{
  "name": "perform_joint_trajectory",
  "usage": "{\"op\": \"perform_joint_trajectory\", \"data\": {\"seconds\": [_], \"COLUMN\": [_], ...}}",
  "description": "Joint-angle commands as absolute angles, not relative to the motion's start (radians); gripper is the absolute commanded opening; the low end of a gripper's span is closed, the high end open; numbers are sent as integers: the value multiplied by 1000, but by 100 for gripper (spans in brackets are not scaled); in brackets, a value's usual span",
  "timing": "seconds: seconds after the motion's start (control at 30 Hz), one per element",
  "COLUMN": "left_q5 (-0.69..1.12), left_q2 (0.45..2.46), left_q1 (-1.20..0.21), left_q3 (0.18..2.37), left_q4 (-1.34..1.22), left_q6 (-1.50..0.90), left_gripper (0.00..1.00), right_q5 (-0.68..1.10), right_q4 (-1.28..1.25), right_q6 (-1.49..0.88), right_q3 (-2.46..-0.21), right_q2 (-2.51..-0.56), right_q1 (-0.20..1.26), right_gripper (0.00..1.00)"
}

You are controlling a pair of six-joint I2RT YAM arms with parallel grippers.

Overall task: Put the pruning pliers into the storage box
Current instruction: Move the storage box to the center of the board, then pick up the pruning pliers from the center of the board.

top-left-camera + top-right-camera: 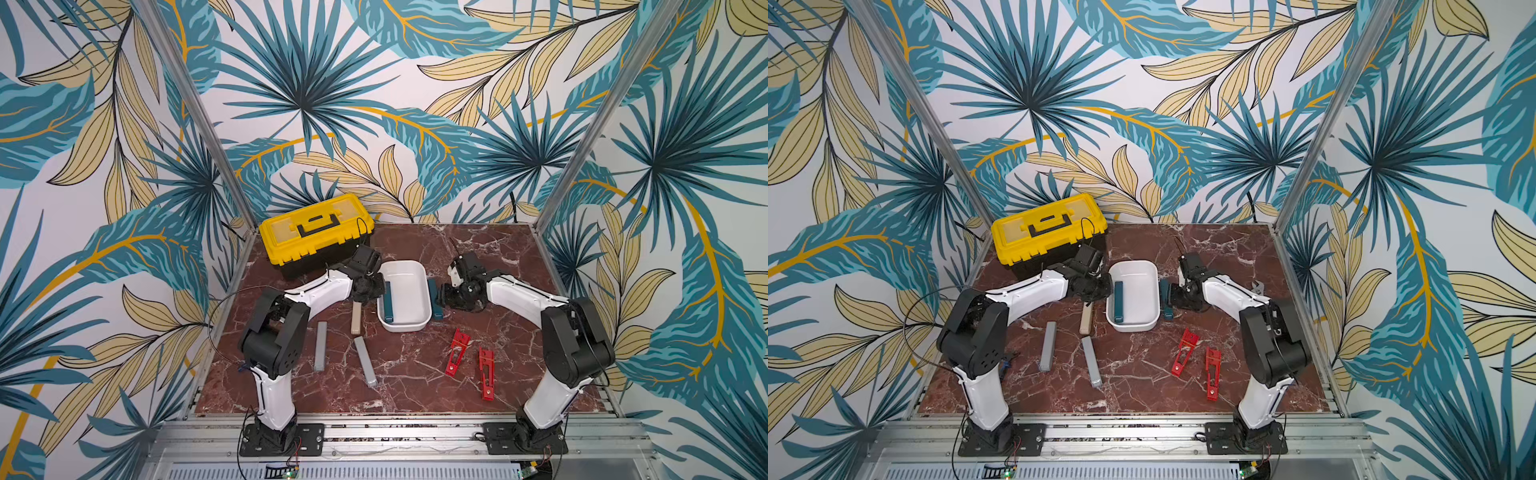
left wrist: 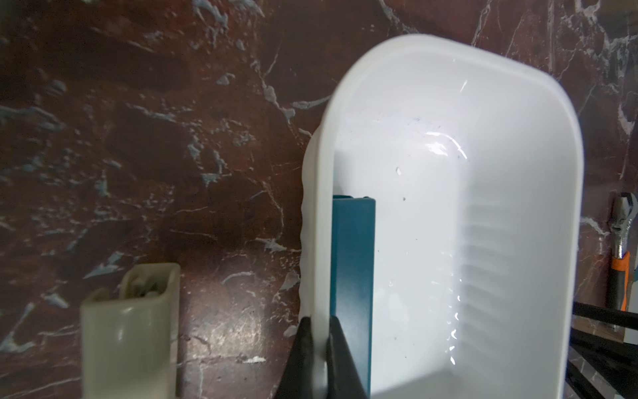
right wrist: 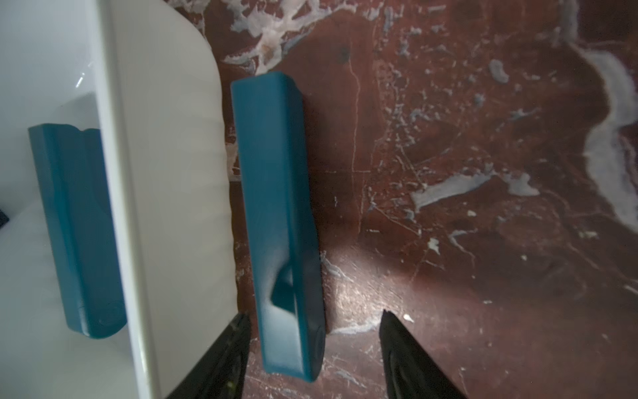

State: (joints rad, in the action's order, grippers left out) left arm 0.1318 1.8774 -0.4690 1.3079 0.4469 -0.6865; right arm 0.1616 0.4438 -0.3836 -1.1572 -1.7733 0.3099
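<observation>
The white storage box [image 1: 409, 286] stands mid-table, and my left gripper [image 2: 319, 323] is shut on its rim [image 2: 324, 207], one finger outside the wall and one inside. One teal piece of the pruning pliers [image 2: 352, 262] lies inside along that wall. A second teal piece [image 3: 276, 193] lies on the table just outside the opposite wall. My right gripper [image 3: 316, 314] is open around its near end, both fingers apart from it. On the table lie a beige piece [image 1: 356, 318], two grey pieces [image 1: 320, 345] [image 1: 365, 360] and two red pieces [image 1: 457, 352] [image 1: 486, 372].
A yellow-lidded black toolbox [image 1: 311, 230] stands at the back left, close behind my left wrist. An orange-handled wrench [image 1: 1258, 286] lies behind my right forearm, mostly hidden by it. Aluminium posts and patterned walls close in the red marble table [image 1: 415, 386].
</observation>
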Motion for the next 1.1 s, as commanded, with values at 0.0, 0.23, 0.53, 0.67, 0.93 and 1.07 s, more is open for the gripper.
{"op": "perform_joint_trajectory", "data": {"seconds": [0.0,0.23,0.53,0.67,0.93,1.07], "left_q5": [133,124,130,133,130,137], "left_q2": [1839,1832,1838,1838,1831,1835], "left_q1": [-463,-456,-455,-454,-454,-451], "left_q3": [1328,1330,1326,1322,1305,1305], "left_q4": [499,511,502,497,486,486], "left_q6": [-667,-662,-668,-670,-678,-674], "left_gripper": [4,3,3,3,3,3], "right_q5": [172,182,185,180,135,123], "right_q4": [434,440,451,459,498,485], "right_q6": [-365,-355,-350,-349,-336,-347], "right_q3": [-1195,-1232,-1244,-1257,-1291,-1277], "right_q2": [-1804,-1860,-1895,-1921,-1958,-1944], "right_q1": [310,311,319,329,348,348], "right_gripper": [62,62,58,58,50,37]}}
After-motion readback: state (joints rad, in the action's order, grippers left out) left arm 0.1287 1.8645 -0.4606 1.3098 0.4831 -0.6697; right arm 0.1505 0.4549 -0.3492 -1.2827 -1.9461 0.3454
